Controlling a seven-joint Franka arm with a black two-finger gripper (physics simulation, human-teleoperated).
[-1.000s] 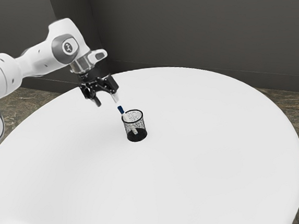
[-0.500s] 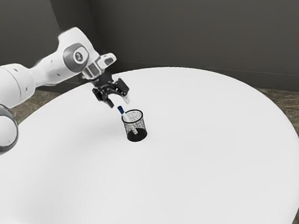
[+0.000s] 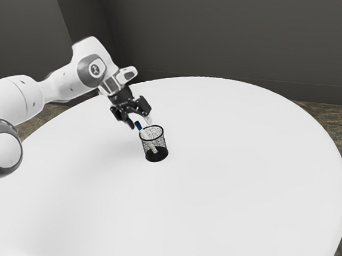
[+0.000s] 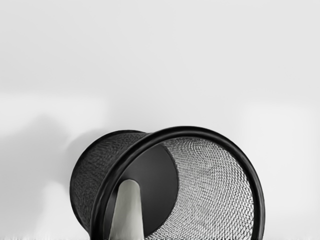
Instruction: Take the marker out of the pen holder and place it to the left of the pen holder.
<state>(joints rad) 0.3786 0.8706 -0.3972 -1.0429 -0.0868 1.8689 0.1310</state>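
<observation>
Just above the pen holder's rim in the exterior view, my gripper (image 3: 140, 123) stands open, its two fingertips apart around the marker's upper end. The marker (image 3: 143, 132) has a dark blue end and a white body; it leans inside the black mesh pen holder (image 3: 156, 155), blue end sticking out over the rim. In the wrist view the pen holder (image 4: 258, 200) lies under my hand, and the marker's pale body (image 4: 128, 207) reaches down toward its dark base. Whether a finger touches the marker I cannot tell.
The holder stands upright on a round white table (image 3: 241, 176), whose far edge curves behind my hand. Dark walls rise beyond the table, and a stone-patterned floor (image 3: 332, 123) surrounds it.
My hand has moved toward the exterior view's right and down, from above and beside the holder to around the marker's top. The marker and holder have stayed in place.
</observation>
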